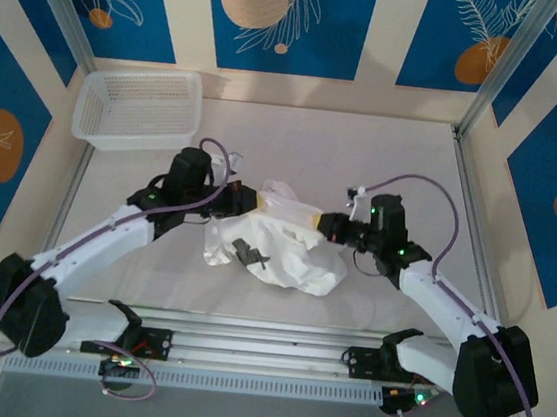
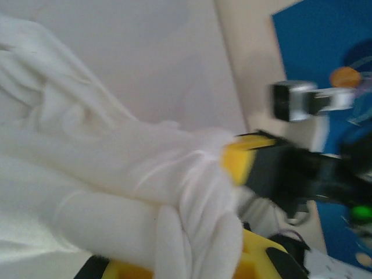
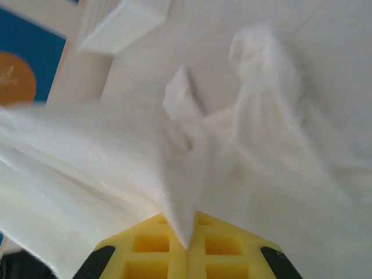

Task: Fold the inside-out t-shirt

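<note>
Top external view: we see the inside-out t-shirt (image 1: 278, 254) bunched in a white heap on the table (image 1: 386, 150). It is well apart from the white mesh basket (image 1: 139, 107), nearer the arm bases than the basket and off to its right.
Left gripper: the left gripper (image 1: 256, 202) has its jaws together, clamped on the top of the heap at the side facing the basket.
Right gripper: the right gripper (image 1: 319, 221) is likewise closed on the cloth, at the side away from the basket. A raised fold stands between the two tips.
From above: we get the whole outline of the heap and a dark patch (image 1: 248, 253) on its basket-side half.
Left wrist view: we get the grip close up. Cloth is twisted into thick rolls and runs down between our yellow fingers (image 2: 256, 258), and the other gripper's yellow tip is touching the same bundle.
Right wrist view: we see the yellow pads (image 3: 157, 250) pressed together with a pinch of fabric in the seam. Thin sheets fan upward from it.
</note>
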Motion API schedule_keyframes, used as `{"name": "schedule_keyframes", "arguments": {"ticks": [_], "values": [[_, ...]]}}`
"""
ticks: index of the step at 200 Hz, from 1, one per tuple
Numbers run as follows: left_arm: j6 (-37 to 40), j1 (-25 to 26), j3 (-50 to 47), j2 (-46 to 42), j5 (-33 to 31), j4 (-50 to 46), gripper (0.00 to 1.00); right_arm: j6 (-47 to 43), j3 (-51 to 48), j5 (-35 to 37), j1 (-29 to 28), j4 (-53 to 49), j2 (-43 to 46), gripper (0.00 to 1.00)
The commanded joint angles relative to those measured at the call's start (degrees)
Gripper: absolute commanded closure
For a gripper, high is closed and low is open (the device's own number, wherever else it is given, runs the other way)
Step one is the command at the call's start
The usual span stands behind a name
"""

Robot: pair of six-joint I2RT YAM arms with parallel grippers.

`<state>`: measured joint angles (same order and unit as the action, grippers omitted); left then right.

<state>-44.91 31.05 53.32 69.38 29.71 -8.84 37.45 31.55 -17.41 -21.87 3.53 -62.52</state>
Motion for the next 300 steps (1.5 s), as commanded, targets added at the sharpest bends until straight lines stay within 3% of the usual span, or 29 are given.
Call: {"name": "schedule_keyframes", "arguments": {"ticks": [1,25,45,77,112,123,133,142,154,172,217,237,247,255,274,300], "values": [[3.34,-2.44,2.04,-3.28,2.77,0.21,1.0,-5.4,-2.41,3.51,-3.55,-2.69,3.11,0.89],[6.38,-2.23,2.22,-2.56,5.52,0.43,1.0,-14.25,1.5,8.28,-8.47,-5.95,7.47,0.57],[10.29,-1.42,3.1,-2.08,6.03,-2.04,1.0,-26.06,5.65,9.17,-11.92,-6.8,8.49,0.38],[16.72,1.57,6.06,-1.82,4.25,-7.99,1.0,-40.76,13.77,9.32,-17.21,-9.12,2.39,0.35],[17.29,3.64,7.03,-1.54,2.6,-8.64,1.0,-40.08,20.96,6.58,-19.97,-6.84,-7.73,0.35],[17.83,3.99,7.44,-1.36,2.72,-8.94,1.0,-37.83,22.2,8.31,-20.57,-5.05,-10.54,0.4],[18.05,4.09,7.78,-1.34,0.89,-10.65,1.0,-34.31,23.67,10.78,-20.63,-4.82,-12.89,0.65],[17.76,4.04,8.42,-1.55,-5.19,-14.48,0.98,-31.26,25.11,12.52,-20.45,-6.18,-14.33,0.81],[17.57,3.06,9.78,-1.04,-15.17,-21.69,0.85,-28.88,25.68,11.53,-19.68,-7.44,-14.68,0.89],[17.45,0.29,8.47,-0.96,-21.72,-25.85,0.82,-25.49,24.08,7.87,-17.69,-7.0,-12.66,0.98],[16.79,-4.26,3.26,-5.22,-18.56,-21.45,0.79,-15.37,16.67,-2.32,-10.36,-2.13,-5.17,1.0],[17.29,-4.18,0.89,-5.44,-4.12,-12.9,0.75,-12.09,14.63,-3.91,-10.03,1.21,-3.76,1.0],[15.03,-3.39,-1.12,-5.63,5.54,-4.71,0.68,-11.04,14.42,-3.47,-10.04,1.57,-3.74,1.0],[11.8,-2.16,-2.63,-5.67,9.59,2.0,0.62,-10.77,14.6,-3.49,-10.11,1.61,-3.79,1.0],[9.53,0.93,-1.72,-3.98,7.01,4.7,0.38,-10.83,14.59,-4.6,-10.79,3.29,-4.39,1.0],[12.28,4.75,1.26,0.76,6.18,3.6,0.29,-9.17,17.2,-4.58,-11.51,1.63,-6.2,0.99]]}}
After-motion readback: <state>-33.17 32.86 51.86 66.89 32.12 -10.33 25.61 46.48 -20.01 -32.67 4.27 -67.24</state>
